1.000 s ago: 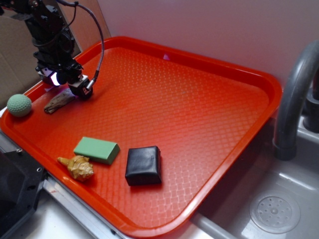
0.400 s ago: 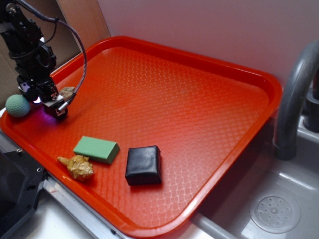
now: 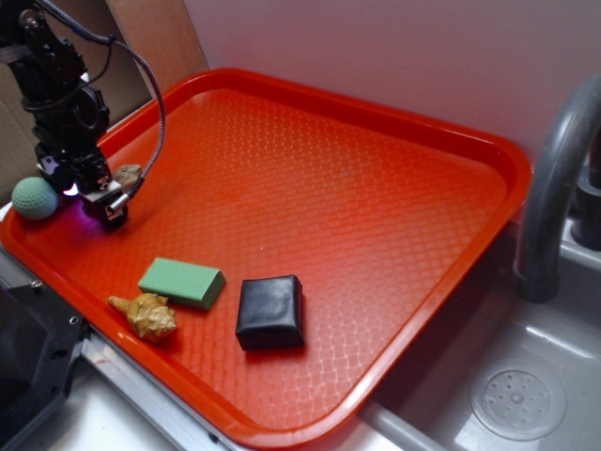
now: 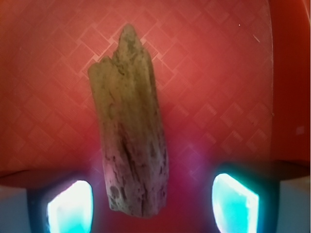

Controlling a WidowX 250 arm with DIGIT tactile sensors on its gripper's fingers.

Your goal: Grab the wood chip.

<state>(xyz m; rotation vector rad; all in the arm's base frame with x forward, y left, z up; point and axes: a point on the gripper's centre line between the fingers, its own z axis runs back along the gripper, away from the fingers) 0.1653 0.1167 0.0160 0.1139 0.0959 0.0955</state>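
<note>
We have our gripper (image 3: 94, 193) low over the left end of the red tray (image 3: 376, 216), fingers spread open, and in the wrist view the two glowing fingertips (image 4: 70, 208) stand either side of the wood chip (image 4: 130, 126), its near end lying between them, untouched. In the exterior view only a sliver of the chip shows behind the gripper, near the tray's back-left rim. Just left of us sits the green ball (image 3: 36, 198), close to the gripper. Nearer the front edge lie the green block (image 3: 182, 282), the tan seashell (image 3: 146, 315) beside it, and the black block (image 3: 270, 312), all well apart from the chip. A grey faucet (image 3: 549, 197) stands beyond the tray's right side.
</note>
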